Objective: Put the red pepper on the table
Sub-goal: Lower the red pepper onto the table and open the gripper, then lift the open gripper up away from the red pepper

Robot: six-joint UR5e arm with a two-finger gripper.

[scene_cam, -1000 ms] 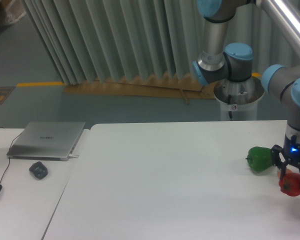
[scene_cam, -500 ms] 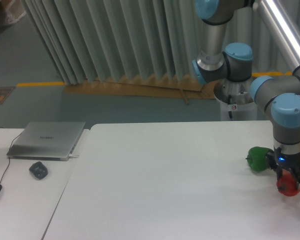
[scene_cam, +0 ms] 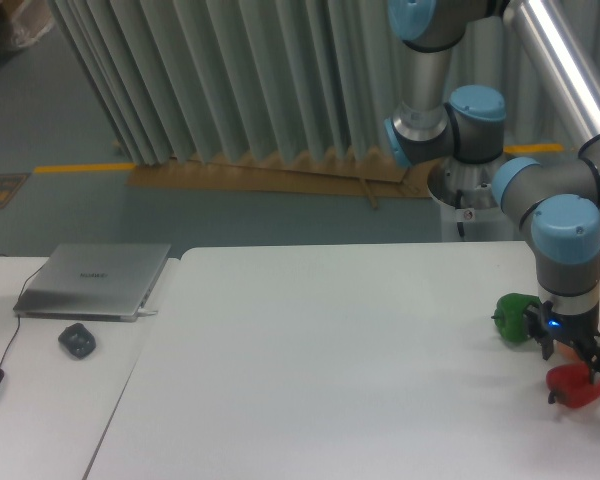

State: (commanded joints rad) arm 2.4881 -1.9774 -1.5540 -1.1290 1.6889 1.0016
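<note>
White surface (scene_cam: 330, 350), lower right of frame: claw (scene_cam: 572, 358) had dropped and shifted left over the last second, red pepper (scene_cam: 574, 387) looked down on it beside green pepper (scene_cam: 515, 317); grip state open, release already done.

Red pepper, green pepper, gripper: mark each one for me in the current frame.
red pepper (scene_cam: 574, 387): fixed camera, on its glossy red body.
green pepper (scene_cam: 514, 317): fixed camera, on its visible left side.
gripper (scene_cam: 576, 361): fixed camera, midway between the fingertips, just above the red pepper.
</note>
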